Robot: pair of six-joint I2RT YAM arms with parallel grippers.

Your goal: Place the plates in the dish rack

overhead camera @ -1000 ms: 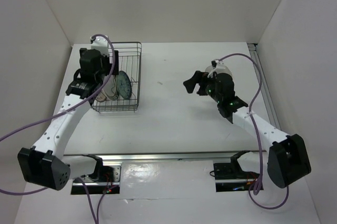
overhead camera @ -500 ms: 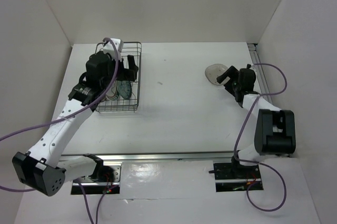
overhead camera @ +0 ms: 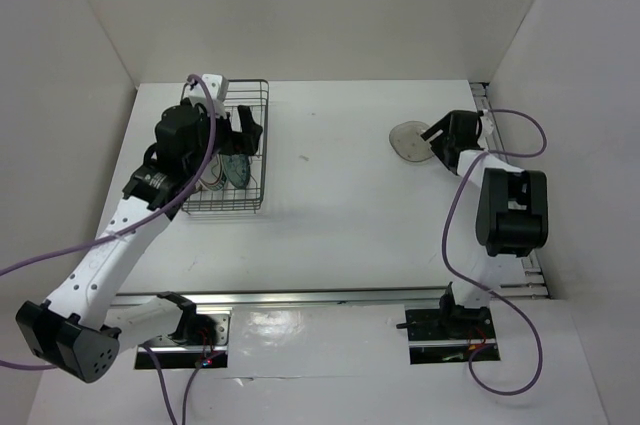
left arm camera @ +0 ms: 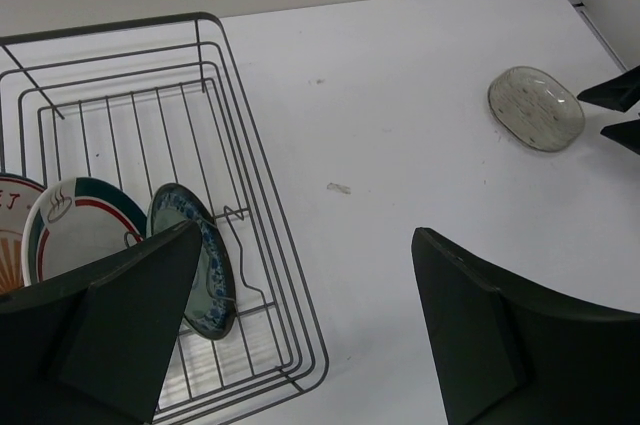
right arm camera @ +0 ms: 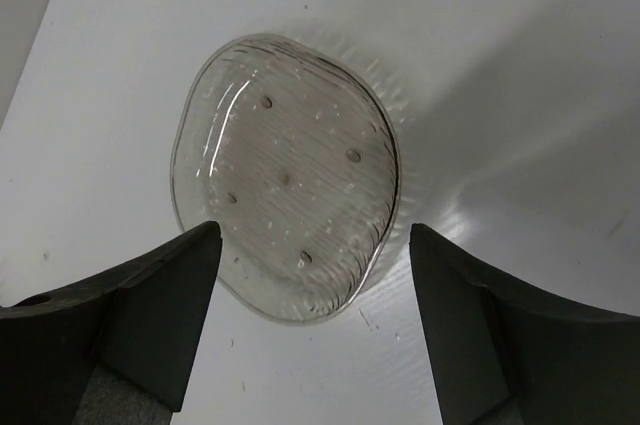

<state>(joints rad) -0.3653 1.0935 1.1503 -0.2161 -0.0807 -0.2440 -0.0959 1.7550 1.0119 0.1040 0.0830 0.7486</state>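
The dark wire dish rack (overhead camera: 264, 105) (left arm camera: 250, 145) stands at the far left. Three plates stand on edge in it: an orange sunburst one (left arm camera: 8, 240), a white one with a red-and-teal rim (left arm camera: 75, 225), and a teal-green patterned one (left arm camera: 200, 260) (overhead camera: 238, 170). My left gripper (overhead camera: 250, 133) (left arm camera: 305, 330) hangs open and empty above the rack's right side. The pale grey plate (overhead camera: 408, 139) (right arm camera: 285, 175) (left arm camera: 535, 108) lies flat at the far right. My right gripper (overhead camera: 433, 140) (right arm camera: 315, 285) is low at its right edge, open, with a finger on each side of the near rim.
A metal rail (overhead camera: 505, 175) runs along the table's right edge, close behind the right arm. White walls close in the table at the back and on both sides. Purple cables (overhead camera: 455, 215) trail from both arms.
My right arm has swung out to the far right and brought its gripper down to the grey plate. My left gripper has shifted to the right and now hovers over the rack.
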